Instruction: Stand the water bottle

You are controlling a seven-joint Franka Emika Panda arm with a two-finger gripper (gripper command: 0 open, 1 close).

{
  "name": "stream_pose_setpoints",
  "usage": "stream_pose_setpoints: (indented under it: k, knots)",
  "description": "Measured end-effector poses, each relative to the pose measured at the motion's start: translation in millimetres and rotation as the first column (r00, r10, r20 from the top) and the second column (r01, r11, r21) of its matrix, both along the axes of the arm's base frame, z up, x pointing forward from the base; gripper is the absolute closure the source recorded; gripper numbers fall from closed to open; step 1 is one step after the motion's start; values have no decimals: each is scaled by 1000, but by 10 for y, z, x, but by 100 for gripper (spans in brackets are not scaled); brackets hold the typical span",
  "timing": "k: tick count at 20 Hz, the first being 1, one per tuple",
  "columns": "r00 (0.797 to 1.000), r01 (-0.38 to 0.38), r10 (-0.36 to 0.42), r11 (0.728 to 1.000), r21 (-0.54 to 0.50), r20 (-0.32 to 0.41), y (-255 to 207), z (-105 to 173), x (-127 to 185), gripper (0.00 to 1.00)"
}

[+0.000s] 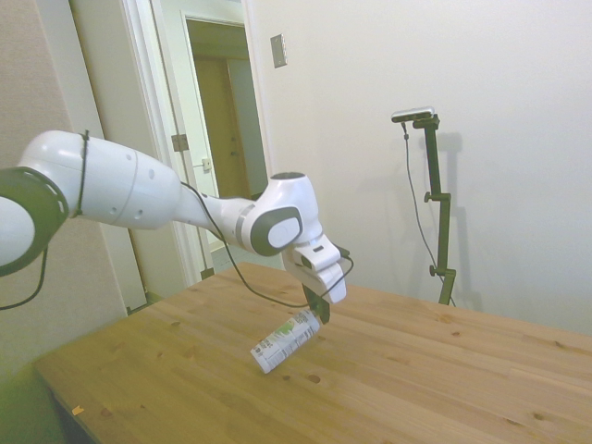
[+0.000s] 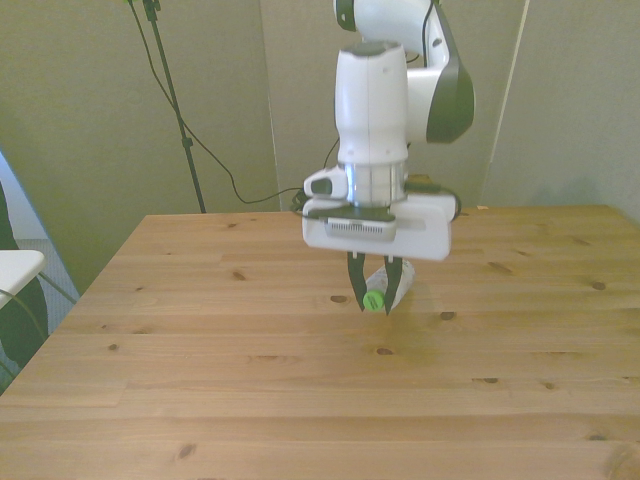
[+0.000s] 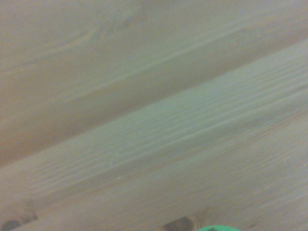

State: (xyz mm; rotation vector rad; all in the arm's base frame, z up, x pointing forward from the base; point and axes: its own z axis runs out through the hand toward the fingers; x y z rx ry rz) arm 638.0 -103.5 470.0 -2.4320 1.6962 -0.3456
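Water bottle [image 1: 289, 339], small clear plastic with a bright green screw cap [image 2: 373, 300] and white printed label, is tilted with its base on the wooden surface [image 1: 416, 370], cap end uppermost, the white arm's end effector [image 2: 376, 292] clenched around its neck.

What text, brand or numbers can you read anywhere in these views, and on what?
None can be read.
Water bottle label: green and dark print, too small and blurred to read in the side view; hidden in the front view, where the gripper is shut on the neck end.
Wrist view: only bare table wood and a sliver of green cap.
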Motion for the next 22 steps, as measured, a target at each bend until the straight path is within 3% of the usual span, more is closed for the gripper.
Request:
stream_pose_setpoints:
  k: [4,9,14,22]
  knots:
    - [987,87,-72,991,-97,146,100,542,-176,100]
    - [932,233,-163,953,-192,323,60,767,-251,100]
    - [849,399,-246,879,-260,468,-236,815,-266,100]
    - [683,614,-250,705,-355,687,-437,814,76,100]
